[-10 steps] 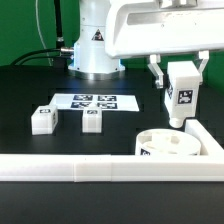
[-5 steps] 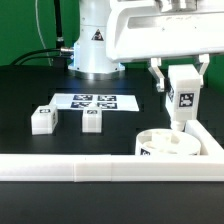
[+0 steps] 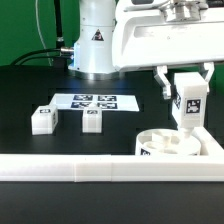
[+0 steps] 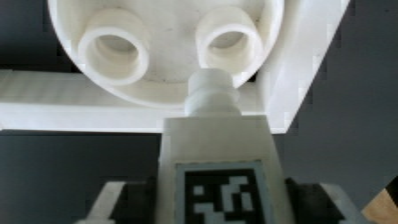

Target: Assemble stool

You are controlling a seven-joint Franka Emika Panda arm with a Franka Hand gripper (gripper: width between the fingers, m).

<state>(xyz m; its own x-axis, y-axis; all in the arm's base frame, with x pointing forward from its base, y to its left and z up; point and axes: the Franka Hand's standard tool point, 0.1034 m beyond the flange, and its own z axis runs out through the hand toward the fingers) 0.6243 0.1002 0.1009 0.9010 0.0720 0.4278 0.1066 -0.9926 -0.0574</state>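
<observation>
While the claw (image 3: 187, 90) clamps a leg (image 3: 189, 106), long axis upright, peg end down, above the seat (image 3: 170, 150).

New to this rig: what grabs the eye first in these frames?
The gripper, at the exterior view's right, clamps a white blocky plastic leg with a black-and-white tag, its peg end pointing down at the thick round white plastic seat with holes. Two loose white tagged legs lie apart on the black table at that view's left, by the marker board.
</observation>
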